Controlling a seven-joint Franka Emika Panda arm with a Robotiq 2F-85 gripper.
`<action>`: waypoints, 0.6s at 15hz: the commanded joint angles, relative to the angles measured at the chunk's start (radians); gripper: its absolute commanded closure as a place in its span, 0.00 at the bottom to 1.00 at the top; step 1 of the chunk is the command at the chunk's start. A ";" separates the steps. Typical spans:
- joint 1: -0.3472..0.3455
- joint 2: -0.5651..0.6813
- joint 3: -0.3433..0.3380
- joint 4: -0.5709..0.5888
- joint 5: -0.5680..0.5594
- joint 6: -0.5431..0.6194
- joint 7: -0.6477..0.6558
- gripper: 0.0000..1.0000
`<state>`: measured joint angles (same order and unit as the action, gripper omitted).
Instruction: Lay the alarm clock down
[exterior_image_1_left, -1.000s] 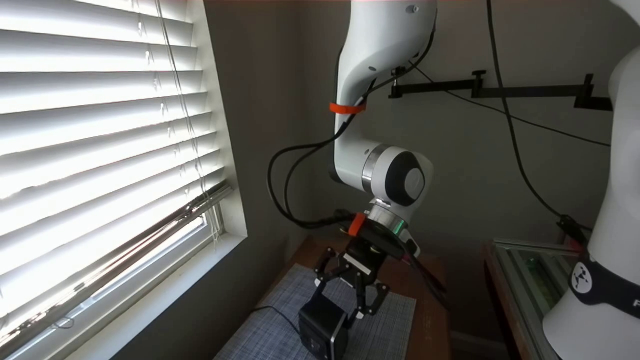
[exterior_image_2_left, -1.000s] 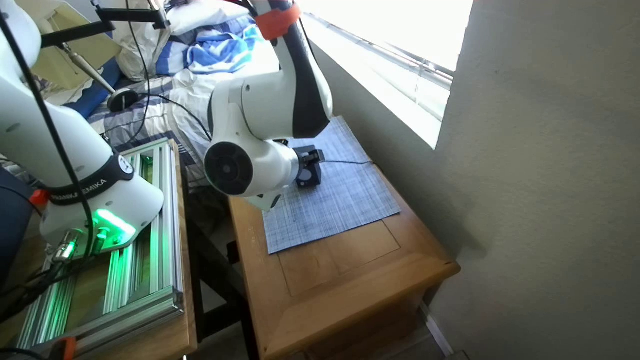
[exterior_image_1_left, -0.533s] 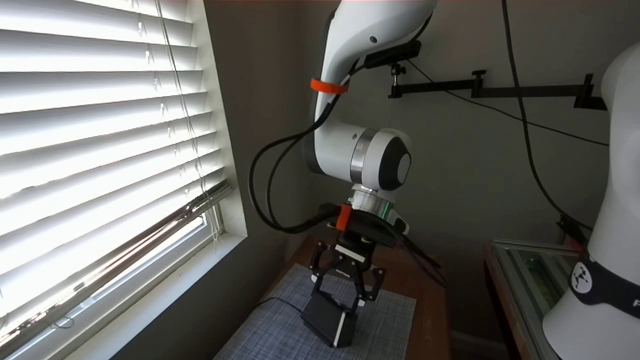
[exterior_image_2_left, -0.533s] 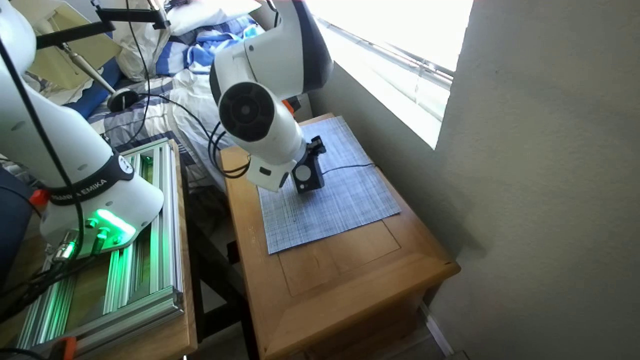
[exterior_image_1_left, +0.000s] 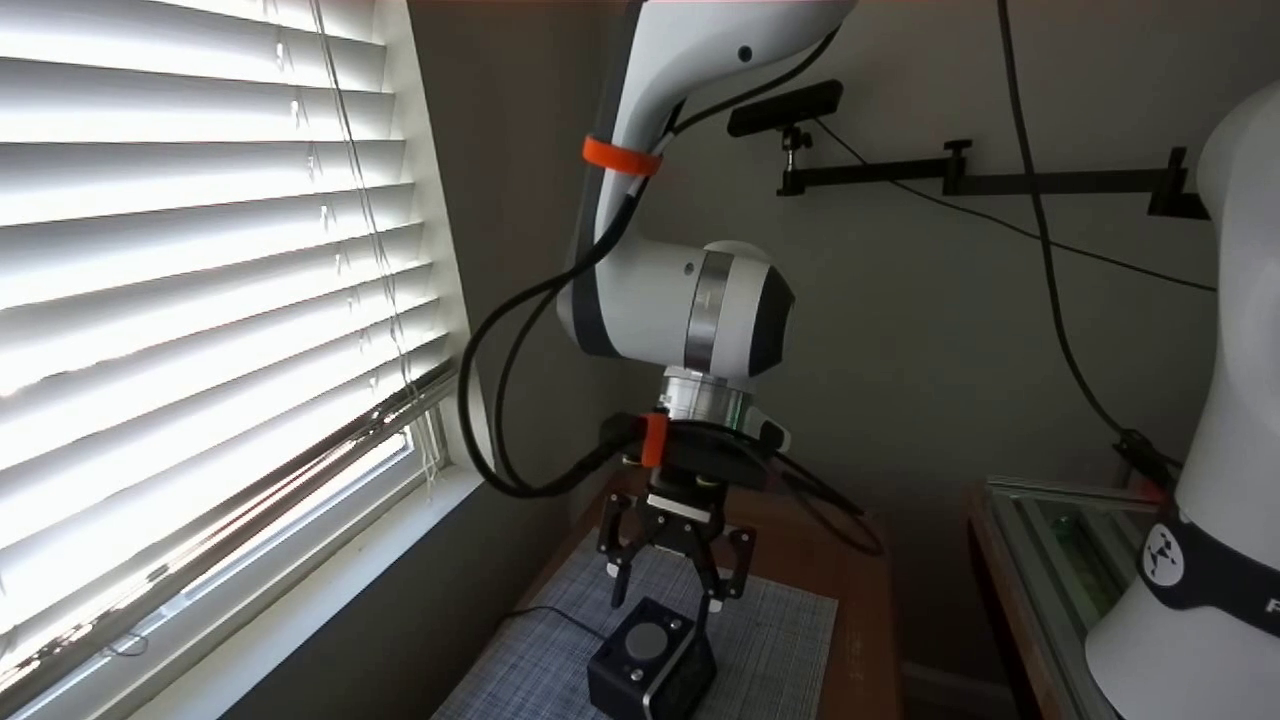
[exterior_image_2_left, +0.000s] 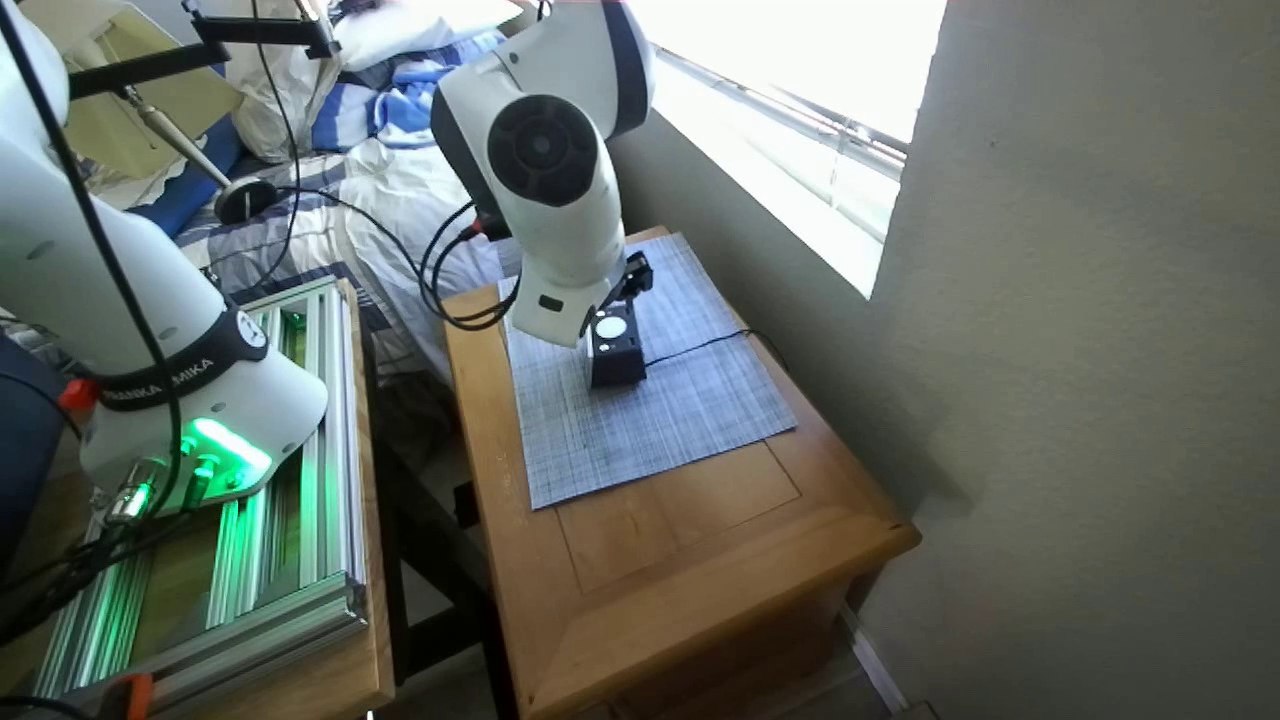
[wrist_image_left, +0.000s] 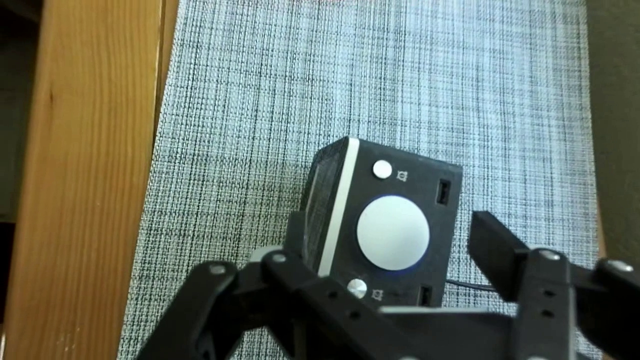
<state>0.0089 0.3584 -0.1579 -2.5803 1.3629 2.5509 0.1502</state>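
Note:
The black alarm clock (exterior_image_1_left: 640, 665) stands on the woven mat, its top side with the large round silver knob facing up. It also shows in an exterior view (exterior_image_2_left: 617, 368) and in the wrist view (wrist_image_left: 392, 232). My gripper (exterior_image_1_left: 660, 610) is open above and around the clock; it also shows in the wrist view (wrist_image_left: 387, 227). One finger is close along the clock's front face by the silver edge; I cannot tell whether it touches. The other finger is apart from the back, with mat showing in the gap. The lower front face is hidden.
The grey woven mat (exterior_image_2_left: 660, 430) lies on a wooden table (exterior_image_2_left: 700, 580). A black cable (exterior_image_2_left: 700, 345) runs from the clock toward the wall. A window with blinds (exterior_image_1_left: 220, 250) is beside the table. The robot base stands on a metal-framed bench (exterior_image_2_left: 330, 420).
The clock was tilted between the fingers and now stands upright, knob up. The arm has swung toward the window side, and the gripper has turned to point more straight down.

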 joint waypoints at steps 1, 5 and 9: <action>-0.001 -0.038 0.012 -0.005 -0.085 0.030 0.046 0.00; 0.055 -0.112 0.020 -0.047 -0.253 0.190 0.068 0.00; 0.153 -0.179 -0.004 -0.100 -0.497 0.304 0.168 0.00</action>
<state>0.0791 0.2675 -0.1338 -2.6084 1.0380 2.7813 0.2178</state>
